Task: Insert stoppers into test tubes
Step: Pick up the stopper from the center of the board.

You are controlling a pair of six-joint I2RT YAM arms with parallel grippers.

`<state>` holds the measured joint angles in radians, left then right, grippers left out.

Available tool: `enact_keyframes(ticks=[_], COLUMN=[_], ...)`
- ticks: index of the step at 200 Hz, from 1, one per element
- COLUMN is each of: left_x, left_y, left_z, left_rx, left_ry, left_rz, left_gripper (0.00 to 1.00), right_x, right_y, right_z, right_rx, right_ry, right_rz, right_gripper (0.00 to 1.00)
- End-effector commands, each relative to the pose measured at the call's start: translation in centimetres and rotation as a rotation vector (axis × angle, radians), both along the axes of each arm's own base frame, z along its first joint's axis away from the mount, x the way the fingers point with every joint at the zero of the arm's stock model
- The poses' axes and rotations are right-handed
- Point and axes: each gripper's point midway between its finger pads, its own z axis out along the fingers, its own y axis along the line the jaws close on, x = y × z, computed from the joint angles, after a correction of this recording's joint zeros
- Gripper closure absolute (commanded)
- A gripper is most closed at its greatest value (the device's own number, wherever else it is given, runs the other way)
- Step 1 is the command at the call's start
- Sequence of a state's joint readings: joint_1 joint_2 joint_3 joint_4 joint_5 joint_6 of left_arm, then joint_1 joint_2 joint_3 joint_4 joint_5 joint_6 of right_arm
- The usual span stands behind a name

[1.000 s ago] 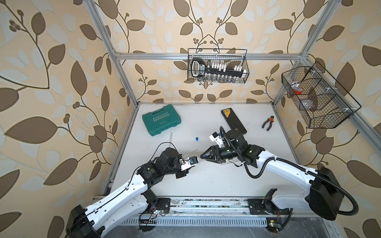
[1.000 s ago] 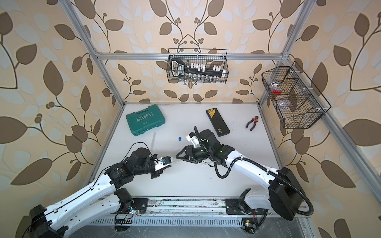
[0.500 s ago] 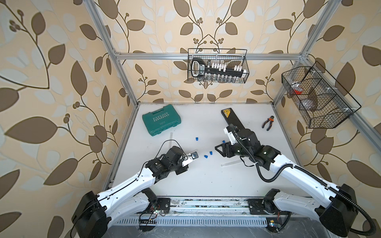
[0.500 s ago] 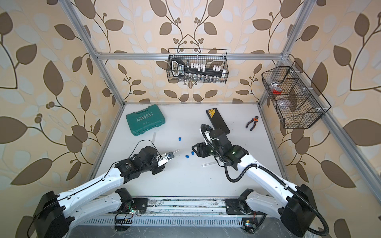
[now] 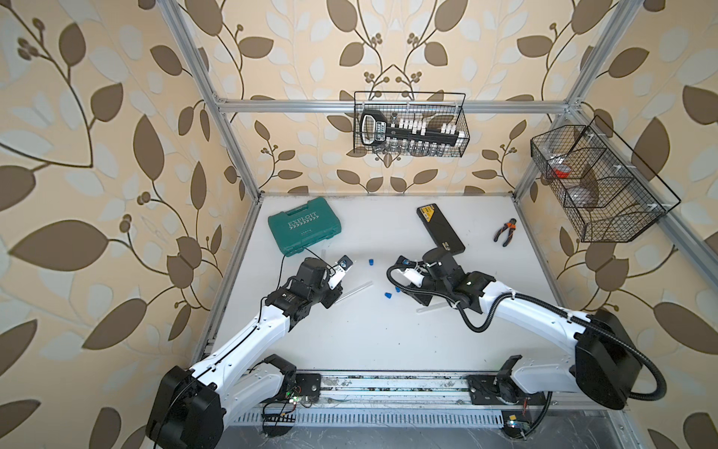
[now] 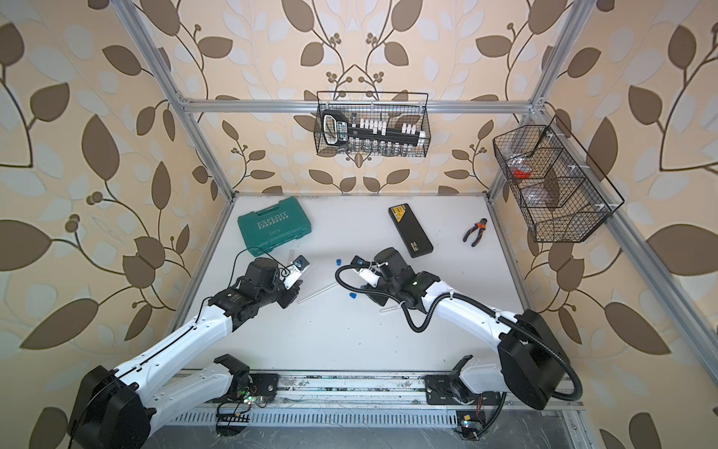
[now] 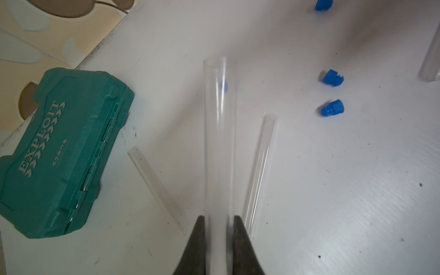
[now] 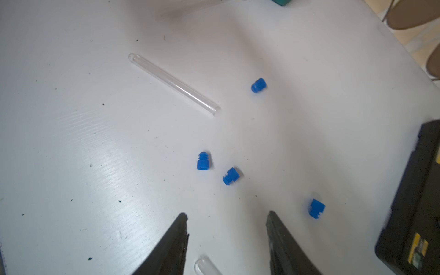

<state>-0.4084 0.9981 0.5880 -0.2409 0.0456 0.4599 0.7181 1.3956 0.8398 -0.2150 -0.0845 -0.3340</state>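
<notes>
On my screen the test tube [image 7: 219, 142] reads clear and glossy; plastic or glass, I cannot tell. The stoppers [image 8: 203, 162] look like matt blue plastic with ribbed sides. The table [image 8: 95, 142] is a white, finely ridged sheet with a soft sheen and dark specks. The green case [image 7: 59, 152] is moulded plastic, lightly textured. The basket [image 5: 408, 93] is black wire, the frame [image 5: 291, 105] pale metal.
</notes>
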Motion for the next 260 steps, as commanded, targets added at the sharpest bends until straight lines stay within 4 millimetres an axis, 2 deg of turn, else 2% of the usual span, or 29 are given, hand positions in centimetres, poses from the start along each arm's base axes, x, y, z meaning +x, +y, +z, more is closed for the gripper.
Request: enact_keyframes(ticks=[1, 29, 97, 172, 260], left_x=[1.1, 1.4, 1.5, 1.5, 1.4], left_y=[-0.2, 0.4, 0.4, 0.5, 0.5], left_z=[1.7, 1.6, 1.7, 2.0, 2.0], left_rx=[-0.058, -0.032, -0.020, -0.017, -0.016], left_ry=[-0.052, -0.067, -0.084, -0.097, -0.099], left_rz=[0.020, 0.039, 0.025, 0.023, 0.020], left_gripper=[1.00, 1.00, 1.00, 1.00, 1.00], right_x=[0.3, 0.4, 0.0, 0.9, 0.8], right_y=[1.7, 2.5, 4.2, 4.1, 3.8], right_z=[-1.7, -3.9, -6.4, -7.6, -9.3], right_rx=[-0.015, -0.049, -0.076, -0.124, -0.192], right_ry=[-0.016, 0.013, 0.091, 0.094, 0.148], right_rz=[0.089, 0.129, 0.209, 0.187, 0.197], right_gripper=[0.57, 0.61, 0.61, 0.62, 0.66])
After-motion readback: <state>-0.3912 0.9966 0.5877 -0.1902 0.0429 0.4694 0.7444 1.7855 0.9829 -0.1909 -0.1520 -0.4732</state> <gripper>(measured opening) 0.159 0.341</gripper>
